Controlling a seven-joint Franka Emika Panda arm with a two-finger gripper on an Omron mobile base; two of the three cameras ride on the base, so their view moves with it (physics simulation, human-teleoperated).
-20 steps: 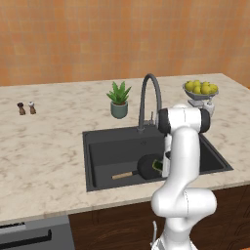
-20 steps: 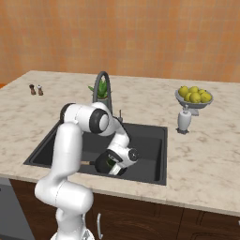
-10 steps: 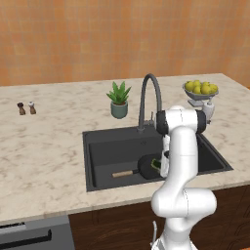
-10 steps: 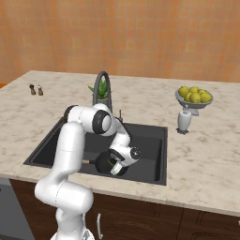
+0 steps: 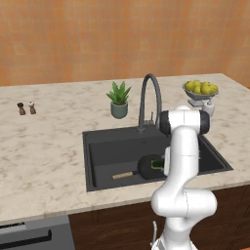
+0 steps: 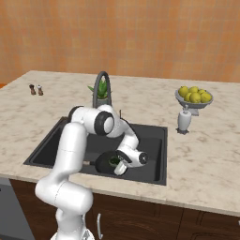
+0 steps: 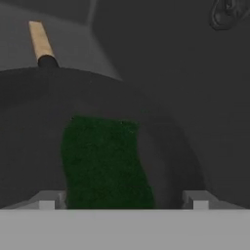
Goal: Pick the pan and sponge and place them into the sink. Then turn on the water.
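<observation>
A: What lies nearest the hand camera?

B: The hand (image 7: 119, 202), its two tips set wide apart at the lower edge. The dark green sponge (image 7: 105, 163) lies between them, touching neither that can be seen.

A: On what does the sponge rest?

B: Inside the pan (image 7: 29, 122), a round black vessel whose light-wooden handle (image 7: 40, 40) points away from the camera.

A: Where is the pan?

B: On the floor of the sink (image 5: 105, 151), near its front wall. The left base view shows the pan (image 5: 146, 166) partly hidden by the arm, handle (image 5: 123, 175) pointing left. The right base view shows the hand (image 6: 118, 166) low in the sink (image 6: 152, 154) over the pan (image 6: 104, 164).

A: And farther back?

B: The round drain (image 7: 225, 12), then the arched faucet (image 5: 149, 100) at the sink's rear rim. On the surface (image 5: 44, 146) behind stand a potted plant (image 5: 118, 99), a bowl of lemons (image 5: 200, 90) with a small white bottle (image 6: 183, 121) just beside it, and two small shakers (image 5: 26, 108) well to the left.
</observation>
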